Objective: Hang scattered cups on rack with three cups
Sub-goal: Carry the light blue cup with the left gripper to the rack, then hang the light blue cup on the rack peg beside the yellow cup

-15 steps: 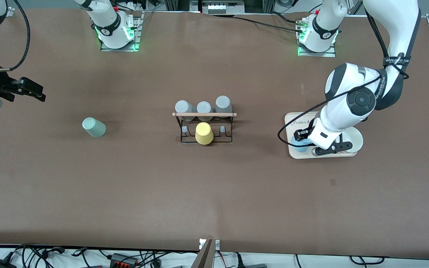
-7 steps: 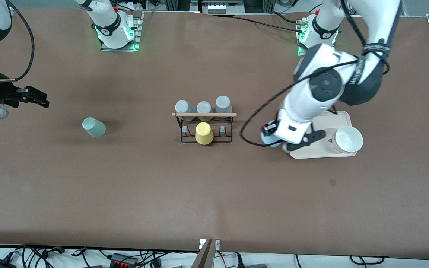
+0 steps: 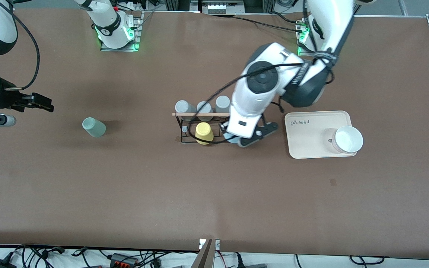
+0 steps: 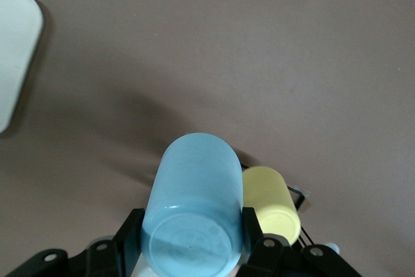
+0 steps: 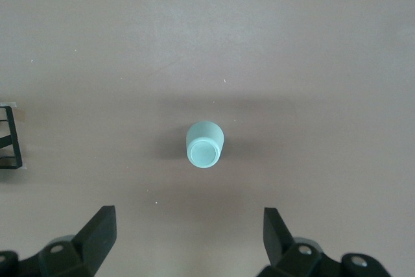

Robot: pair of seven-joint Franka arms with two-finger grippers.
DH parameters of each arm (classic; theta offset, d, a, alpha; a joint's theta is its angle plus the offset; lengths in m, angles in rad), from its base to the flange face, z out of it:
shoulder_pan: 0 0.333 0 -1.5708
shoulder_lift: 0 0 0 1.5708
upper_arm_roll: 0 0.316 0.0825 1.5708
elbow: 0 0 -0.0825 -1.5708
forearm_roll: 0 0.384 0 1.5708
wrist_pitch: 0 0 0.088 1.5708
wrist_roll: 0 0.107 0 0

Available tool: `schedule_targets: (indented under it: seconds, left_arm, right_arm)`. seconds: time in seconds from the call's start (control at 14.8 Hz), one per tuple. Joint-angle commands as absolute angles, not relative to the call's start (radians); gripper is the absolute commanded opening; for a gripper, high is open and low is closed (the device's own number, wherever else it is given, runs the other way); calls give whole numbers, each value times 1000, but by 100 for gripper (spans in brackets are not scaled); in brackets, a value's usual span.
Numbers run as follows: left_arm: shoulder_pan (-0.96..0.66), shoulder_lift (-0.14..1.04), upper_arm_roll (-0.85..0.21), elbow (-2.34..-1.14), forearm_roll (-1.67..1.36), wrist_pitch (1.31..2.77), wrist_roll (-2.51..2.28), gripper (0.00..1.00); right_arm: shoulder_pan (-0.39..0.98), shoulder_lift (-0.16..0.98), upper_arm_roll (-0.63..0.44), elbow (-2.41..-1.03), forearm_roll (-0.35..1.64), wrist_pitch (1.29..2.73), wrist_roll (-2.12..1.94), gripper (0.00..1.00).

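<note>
My left gripper (image 3: 234, 140) is shut on the light blue cup (image 4: 194, 212) and holds it over the end of the black wire rack (image 3: 203, 128) that faces the tray, beside the yellow cup (image 3: 204, 133) hung on the rack. In the front view the arm hides most of the blue cup (image 3: 230, 139). The mint green cup (image 3: 94, 127) stands upside down on the table toward the right arm's end. My right gripper (image 3: 45, 104) is open and empty above the table beside it. The mint cup (image 5: 205, 144) shows ahead of the open right gripper (image 5: 191, 231).
Three grey cups (image 3: 204, 107) sit on the rack's row behind the wooden rod (image 3: 203, 114). A beige tray (image 3: 311, 130) with a white mug (image 3: 347, 139) lies toward the left arm's end. The yellow cup (image 4: 271, 199) shows beside the blue one.
My left arm has lifted the blue cup off the tray and carried it over to the rack. My right gripper has drifted slightly toward the mint cup.
</note>
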State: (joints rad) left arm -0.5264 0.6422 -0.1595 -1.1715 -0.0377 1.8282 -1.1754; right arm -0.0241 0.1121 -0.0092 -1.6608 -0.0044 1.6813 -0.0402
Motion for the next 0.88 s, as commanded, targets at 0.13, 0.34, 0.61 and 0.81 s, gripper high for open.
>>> schedule_targets:
  seconds: [0.13,0.34,0.61,0.81]
  left_arm:
    - [-574,709,-150,-1112,-32,1798,-1216,41]
    - [-577,707,-150,-1149,-26,1834,-1215,41]
    - [-580,707,-152,-1232,-26,1910,-1209,41]
    - [-578,707,-152,-1278,-26,1951,-1203,42]
  right_arm:
    - [-32,114,-3,-1643,5,1675,-37,100]
    - [-32,115,-3,-1643,5,1675,-37,100]
    - [-32,115,-3,-1643,5,1675,-37,100]
    - [-32,115,-3,-1643,3,1675,-37,100]
